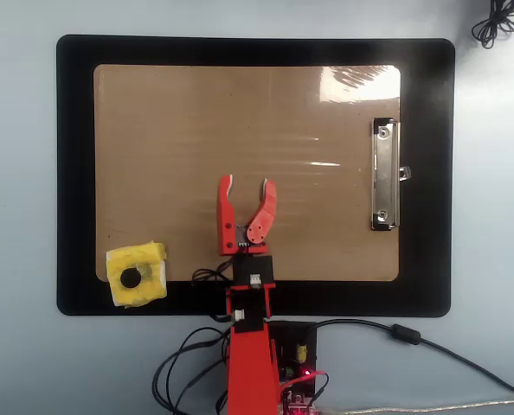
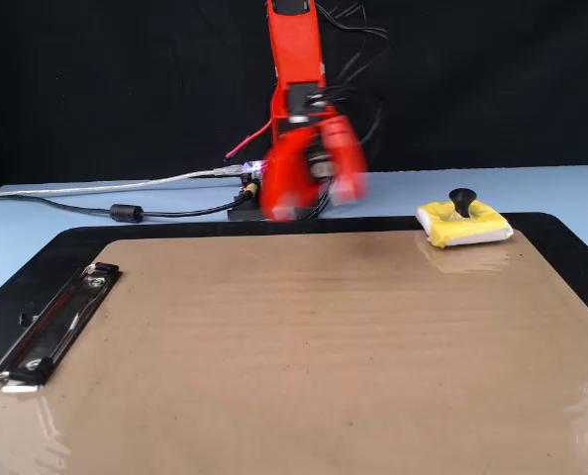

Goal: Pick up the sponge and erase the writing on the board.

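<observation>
The yellow sponge (image 1: 136, 275) with a dark round knob in its middle lies at the board's lower left corner in the overhead view, partly on the black mat; in the fixed view the sponge (image 2: 464, 225) is at the far right. The tan board (image 1: 179, 138) with its silver clip (image 1: 384, 173) lies on the mat and also fills the fixed view (image 2: 304, 346). No writing shows on it. My red gripper (image 1: 247, 183) is open and empty over the board's near-middle, right of the sponge and apart from it. It is blurred in the fixed view (image 2: 319, 198).
The black mat (image 1: 75, 173) lies under the board on a pale blue table. My arm's base (image 1: 292, 363) and cables (image 1: 179, 372) sit at the bottom edge of the overhead view. A dark cable bundle (image 1: 499, 22) lies at the top right corner.
</observation>
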Controlling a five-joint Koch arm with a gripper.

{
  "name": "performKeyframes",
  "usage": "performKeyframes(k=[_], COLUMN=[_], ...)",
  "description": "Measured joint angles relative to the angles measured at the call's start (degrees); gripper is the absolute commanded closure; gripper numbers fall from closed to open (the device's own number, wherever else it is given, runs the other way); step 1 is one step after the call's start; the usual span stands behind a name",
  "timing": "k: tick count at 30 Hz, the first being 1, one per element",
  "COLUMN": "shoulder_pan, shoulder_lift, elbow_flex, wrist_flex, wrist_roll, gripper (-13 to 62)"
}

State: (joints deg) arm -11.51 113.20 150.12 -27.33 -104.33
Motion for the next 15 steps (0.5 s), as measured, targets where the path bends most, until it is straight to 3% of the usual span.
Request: performKeyframes(k=[4,7,11,15], shoulder_pan=[2.55,11.87,24.96,30.32], shoulder_lift=[17.58,18.19,18.19,18.19], elbow_flex=[2.2,-5.27,-10.02,-10.02], wrist_flex=[33.4,67.32,99.05,108.54], wrist_roll=[13.18,31.9,42.54,48.08], gripper=[16.0,15.9,15.3,15.4])
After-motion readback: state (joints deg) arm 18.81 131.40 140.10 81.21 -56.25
